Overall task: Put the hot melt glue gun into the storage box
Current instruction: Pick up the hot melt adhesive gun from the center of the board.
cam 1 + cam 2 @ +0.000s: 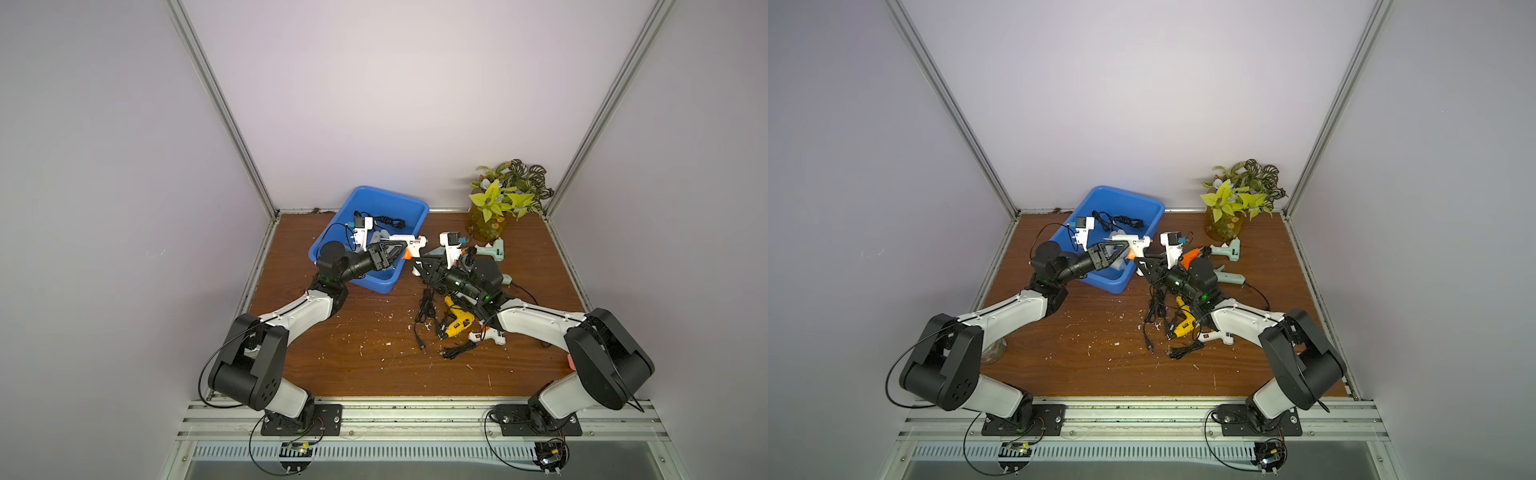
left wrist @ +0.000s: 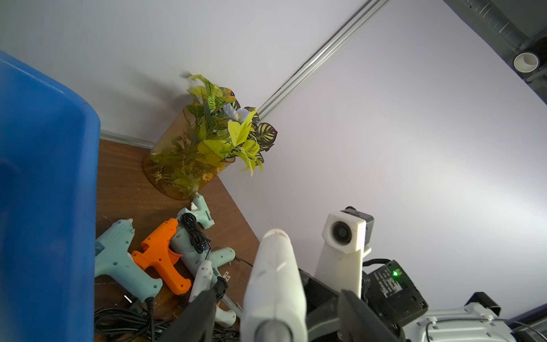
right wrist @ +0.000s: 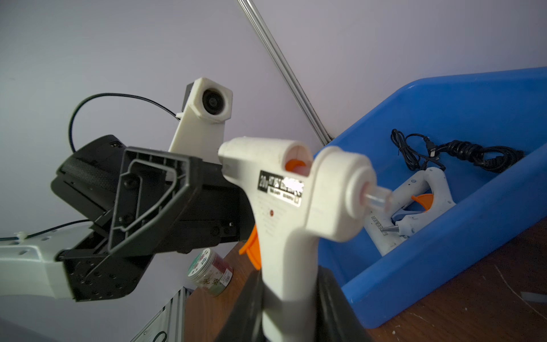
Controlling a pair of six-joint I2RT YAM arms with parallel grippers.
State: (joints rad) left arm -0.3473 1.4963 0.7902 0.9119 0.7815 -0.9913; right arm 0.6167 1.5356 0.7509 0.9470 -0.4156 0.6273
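Claws: right claw (image 3: 288, 296) is locked tight on the handle of the white glue gun (image 3: 284, 192); left claw (image 2: 276, 293) sits jaws apart, astride the barrel from the nose end, with daylight on both sides of it.
Gun: white shell, orange trigger, black label on the flank, clear glue stick poking out of the back.
Whereabouts: up in the air between both arms, right at the rim of the storage box (image 1: 388, 194) on the side facing the pile; not inside.
Box: one, bright blue, rounded corners, at the far side of the wooden table (image 1: 365, 357).
Inside: one pale glue gun (image 3: 433, 182) with an orange trigger that I can make out, and two bundled black cords (image 3: 473, 152).
Loose on the table: three mint-green guns (image 2: 118, 260), one orange gun (image 2: 161, 254), one yellow gun (image 1: 457, 325), one white gun (image 1: 494, 337) beside the yellow, one slim white gun (image 2: 204, 275) — seven in all.
Extras: one glass vase of leaves (image 1: 488, 226) in the far corner, one small jar (image 3: 210, 272), loose black cables (image 1: 426, 307) by the yellow gun.
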